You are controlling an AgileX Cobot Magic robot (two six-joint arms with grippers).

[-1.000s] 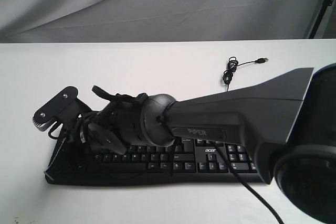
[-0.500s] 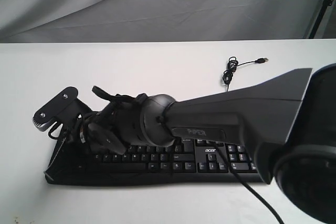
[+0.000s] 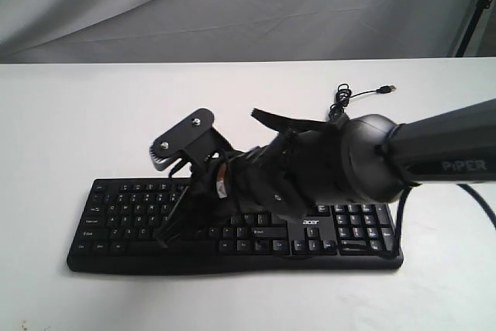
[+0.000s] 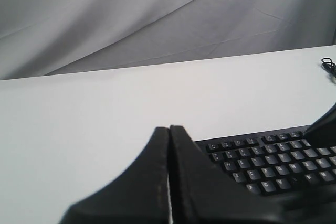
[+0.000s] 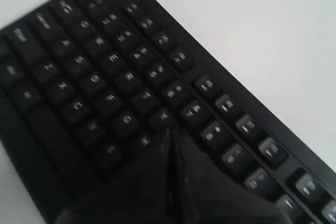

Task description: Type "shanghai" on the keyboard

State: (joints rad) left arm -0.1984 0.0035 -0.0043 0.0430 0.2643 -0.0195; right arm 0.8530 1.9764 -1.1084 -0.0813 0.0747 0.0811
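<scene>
Wide black plastic keyboard (image 3: 116, 215), white legends, lies flat mid-table on matte white table (image 3: 77, 114). Right gripper (image 5: 169, 142): tapered black fingers pressed together, empty, tip over middle letter keys. Left gripper (image 4: 169, 137) likewise closed, empty, near keyboard corner

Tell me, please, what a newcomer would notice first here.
The big black right arm reaches across the middle, its shut claw pointing down at the letter keys. Under it lies the black keyboard on the white table, with a coiled cable behind its right part.
</scene>
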